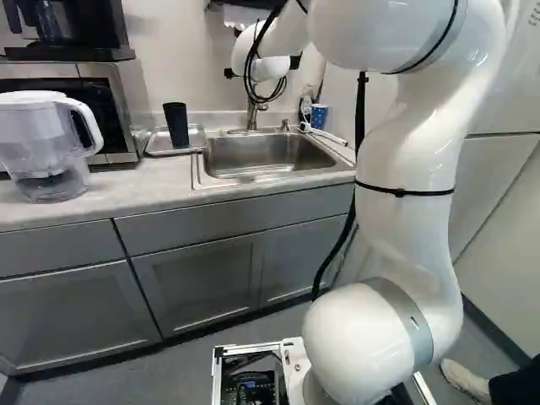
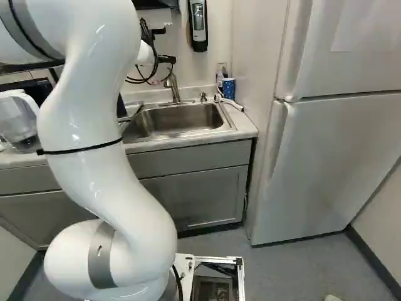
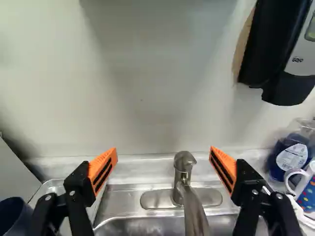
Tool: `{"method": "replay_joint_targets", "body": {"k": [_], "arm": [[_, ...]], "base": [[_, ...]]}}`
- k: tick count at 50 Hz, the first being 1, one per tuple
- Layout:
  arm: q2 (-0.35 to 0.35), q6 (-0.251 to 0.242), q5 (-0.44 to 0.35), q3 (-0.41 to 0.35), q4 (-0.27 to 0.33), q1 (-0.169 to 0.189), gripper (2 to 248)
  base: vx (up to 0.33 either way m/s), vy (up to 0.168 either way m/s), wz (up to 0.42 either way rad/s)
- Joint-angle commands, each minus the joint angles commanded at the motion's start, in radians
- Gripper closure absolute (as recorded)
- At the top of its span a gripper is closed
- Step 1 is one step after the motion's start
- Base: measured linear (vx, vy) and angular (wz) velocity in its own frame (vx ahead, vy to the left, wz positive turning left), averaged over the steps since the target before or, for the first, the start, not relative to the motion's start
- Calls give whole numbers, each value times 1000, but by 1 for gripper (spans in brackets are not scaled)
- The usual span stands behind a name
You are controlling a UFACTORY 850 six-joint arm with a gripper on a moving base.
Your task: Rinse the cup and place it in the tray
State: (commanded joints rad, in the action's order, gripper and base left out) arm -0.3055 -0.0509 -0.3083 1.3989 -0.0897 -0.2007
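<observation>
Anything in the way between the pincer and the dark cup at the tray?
Nothing visible stands between the open pincer and the dark cup. The faucet shows ahead, between the jaws, so I'd back off it before swinging towards the cup.

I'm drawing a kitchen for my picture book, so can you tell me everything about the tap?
The tap looks like shiny silver metal. It stands upright at the back of the sink, on a long flat plate with rounded ends. It has a rounded top, and a thick spout reaches out over the sink. The gripper is open and doesn't touch it. I can't tell whether water is running.
</observation>
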Motion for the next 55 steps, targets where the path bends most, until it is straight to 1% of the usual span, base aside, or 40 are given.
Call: {"method": "replay_joint_targets", "body": {"k": [32,46,55], "arm": [[160,0,7,-178,0,48,3],[234,0,48,-256,0,66,3],[282,0,95,-305,0,77,3]], "base": [[0,0,0],[0,0,0],[0,0,0]]}}
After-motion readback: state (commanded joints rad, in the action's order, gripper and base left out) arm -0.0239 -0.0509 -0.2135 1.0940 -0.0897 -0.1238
